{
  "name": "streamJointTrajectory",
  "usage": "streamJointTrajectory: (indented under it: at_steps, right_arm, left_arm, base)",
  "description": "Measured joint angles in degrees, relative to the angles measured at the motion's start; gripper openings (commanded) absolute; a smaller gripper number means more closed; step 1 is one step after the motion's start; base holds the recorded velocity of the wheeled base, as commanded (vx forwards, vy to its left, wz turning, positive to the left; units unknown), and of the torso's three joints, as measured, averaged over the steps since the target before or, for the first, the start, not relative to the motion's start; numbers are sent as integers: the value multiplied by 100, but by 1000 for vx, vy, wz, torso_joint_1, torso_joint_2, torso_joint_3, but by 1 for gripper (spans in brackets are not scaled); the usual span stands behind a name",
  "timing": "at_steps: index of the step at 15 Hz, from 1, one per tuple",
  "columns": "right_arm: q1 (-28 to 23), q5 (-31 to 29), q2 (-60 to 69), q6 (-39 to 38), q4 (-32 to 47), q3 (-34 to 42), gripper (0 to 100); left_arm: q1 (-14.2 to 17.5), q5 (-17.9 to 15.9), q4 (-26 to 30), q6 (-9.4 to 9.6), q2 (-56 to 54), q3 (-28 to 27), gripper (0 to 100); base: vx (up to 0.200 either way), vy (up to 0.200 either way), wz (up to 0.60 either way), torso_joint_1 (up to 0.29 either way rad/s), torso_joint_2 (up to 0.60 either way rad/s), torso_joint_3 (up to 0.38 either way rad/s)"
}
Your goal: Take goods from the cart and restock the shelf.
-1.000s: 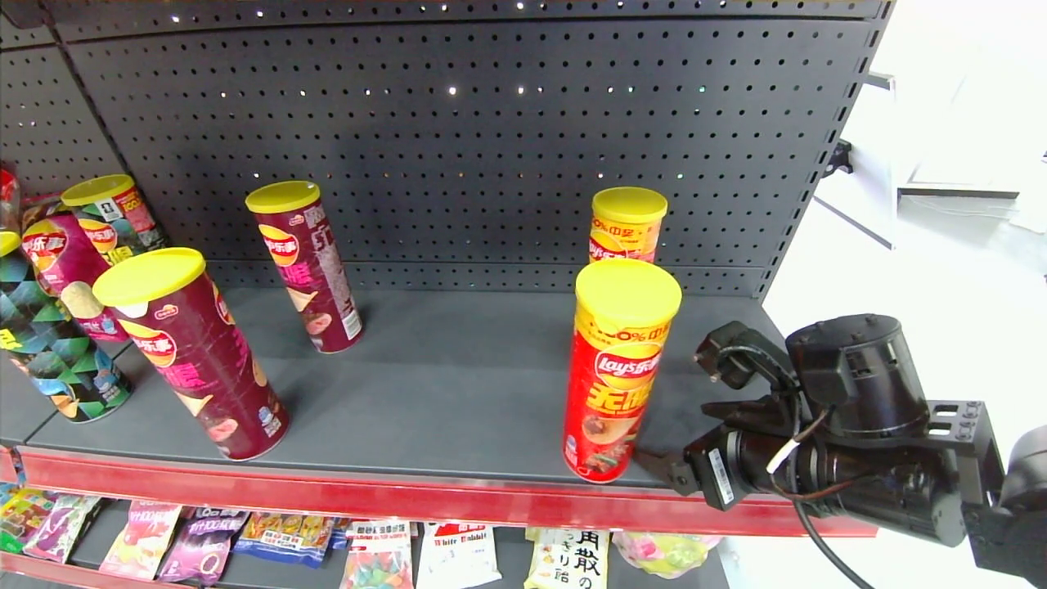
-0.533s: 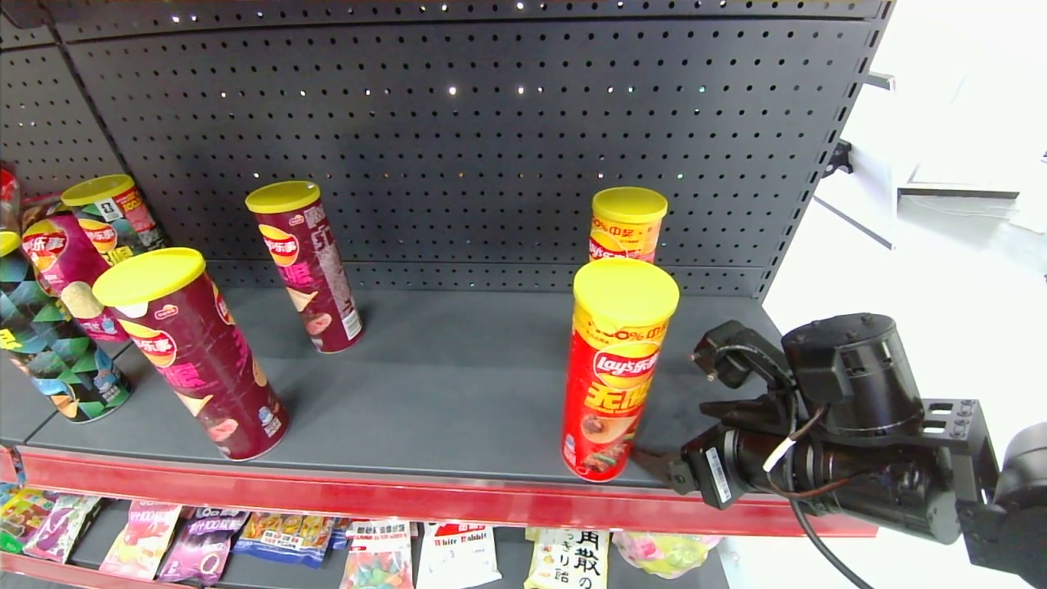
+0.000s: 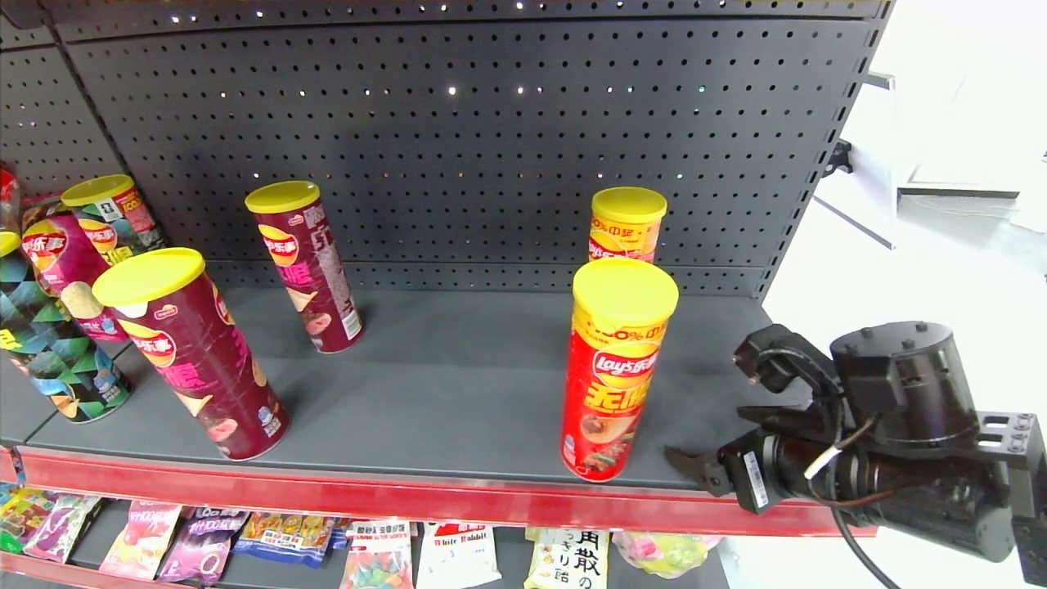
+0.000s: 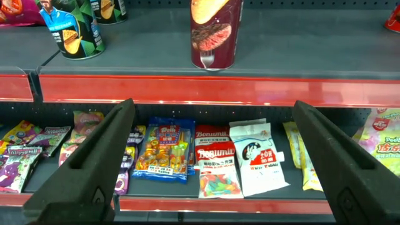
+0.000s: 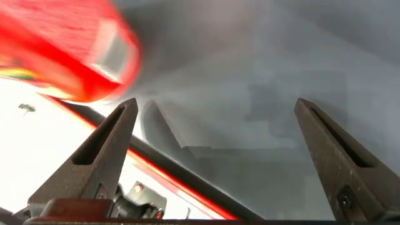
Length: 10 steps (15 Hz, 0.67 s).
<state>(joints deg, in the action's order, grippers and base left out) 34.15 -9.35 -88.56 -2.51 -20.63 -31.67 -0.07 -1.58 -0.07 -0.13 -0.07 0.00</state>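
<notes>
A red can of crisps with a yellow lid [image 3: 619, 368] stands upright near the front edge of the grey shelf [image 3: 458, 393]. My right gripper [image 3: 708, 435] hovers just right of the can's base, level with the shelf's red front strip, open and empty, a short gap from the can. In the right wrist view its fingers [image 5: 100, 162] spread wide, with the red can [image 5: 69, 50] blurred off to one side. My left gripper [image 4: 214, 105] is open and empty below the shelf, facing its red edge [image 4: 206, 87] and a maroon can [image 4: 215, 31].
Two maroon cans [image 3: 192, 352] [image 3: 304, 266] and a second red can [image 3: 627, 222] stand on the shelf, with more cans [image 3: 49, 343] crowded at the left. A pegboard wall [image 3: 458, 147] backs it. Snack bags [image 3: 458, 556] lie on the lower shelf. The shelf ends at the right.
My right gripper has drawn back to the right, away from the red can's base. The can stays standing, shifted only slightly left.
</notes>
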Motion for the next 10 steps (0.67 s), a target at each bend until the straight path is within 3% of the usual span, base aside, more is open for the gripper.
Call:
streamJointTrajectory:
  at_steps: [4,7,10]
  right_arm:
    - [-791,88,1139,77,29,384,100]
    - [-1959,642,2441,302,133,817,100]
    - [-2898,1118,3857,524,946,1097,100]
  left_arm:
    - [0,2,0,0,0,0,100]
    - [-2,0,0,-2,0,0,100]
    - [-2,2,0,0,0,-2,100]
  base:
    - [0,0,0,0,0,0]
    - [0,0,0,0,0,0]
    - [0,0,0,0,0,0]
